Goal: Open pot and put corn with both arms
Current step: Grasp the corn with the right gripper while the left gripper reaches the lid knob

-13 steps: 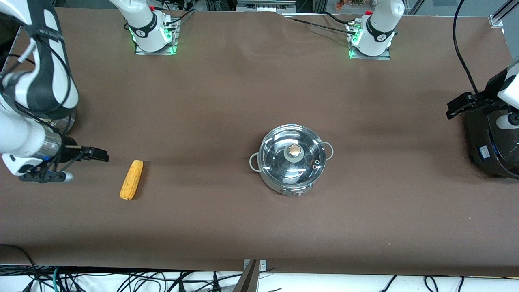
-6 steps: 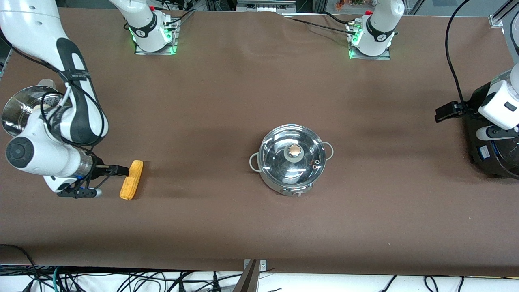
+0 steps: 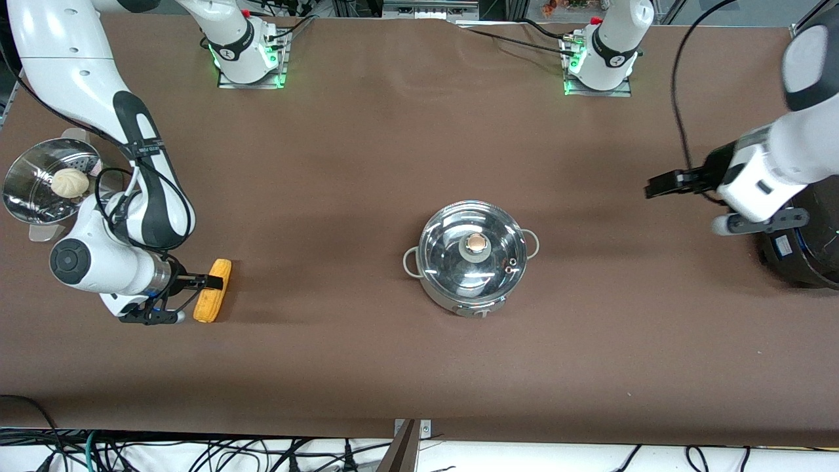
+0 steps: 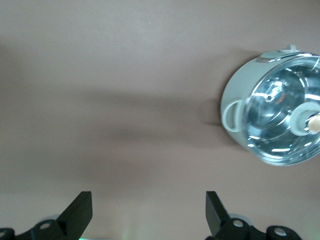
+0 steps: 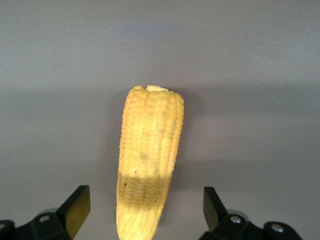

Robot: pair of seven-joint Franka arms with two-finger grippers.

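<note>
The pot (image 3: 470, 265) sits in the middle of the table, its glass lid (image 3: 472, 252) on. It looks heavy and slippery, so I would lift the lid by its little knob (image 3: 476, 244). My left gripper (image 3: 662, 185) hangs wide open and empty over bare table toward the left arm's end. My right gripper (image 3: 208, 282) is wide open over the corn (image 3: 212, 299), holding nothing. The corn looks light, hard and bumpy. I would pinch its middle.

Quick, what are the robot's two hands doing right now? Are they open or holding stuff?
Left gripper: open, empty, over bare table near the pot.
Right gripper: open, fingers on either side of the corn, not gripping it yet.
</note>
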